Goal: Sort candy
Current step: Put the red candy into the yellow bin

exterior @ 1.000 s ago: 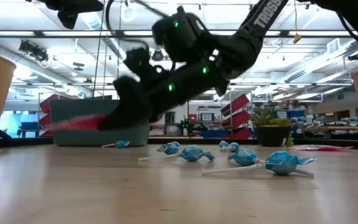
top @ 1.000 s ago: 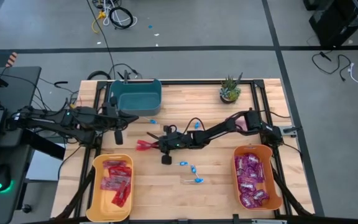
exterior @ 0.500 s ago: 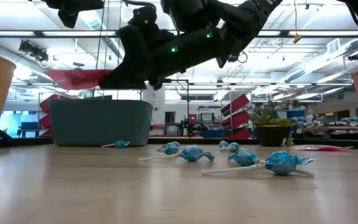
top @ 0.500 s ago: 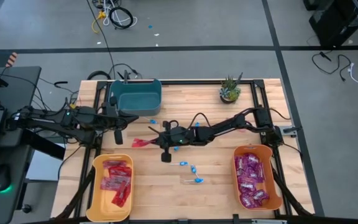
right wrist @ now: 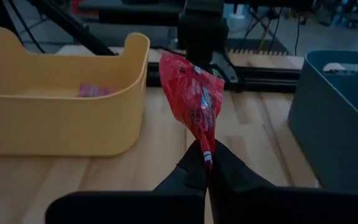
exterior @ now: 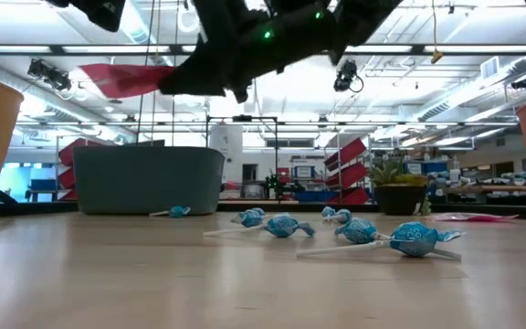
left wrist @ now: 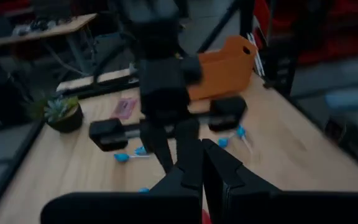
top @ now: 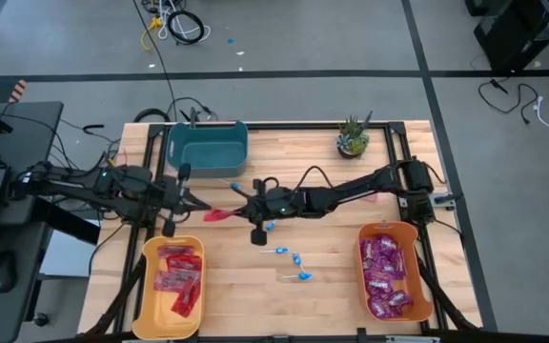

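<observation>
red packet [right wrist: 192, 99] pinched in right tool [right wrist: 205, 163]

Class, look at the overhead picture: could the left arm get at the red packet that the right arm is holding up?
Probably yes. The left gripper sits just beside the red packet, which the right gripper holds off the table, with nothing between them. Its jaws are shut, so they must open first.
</observation>
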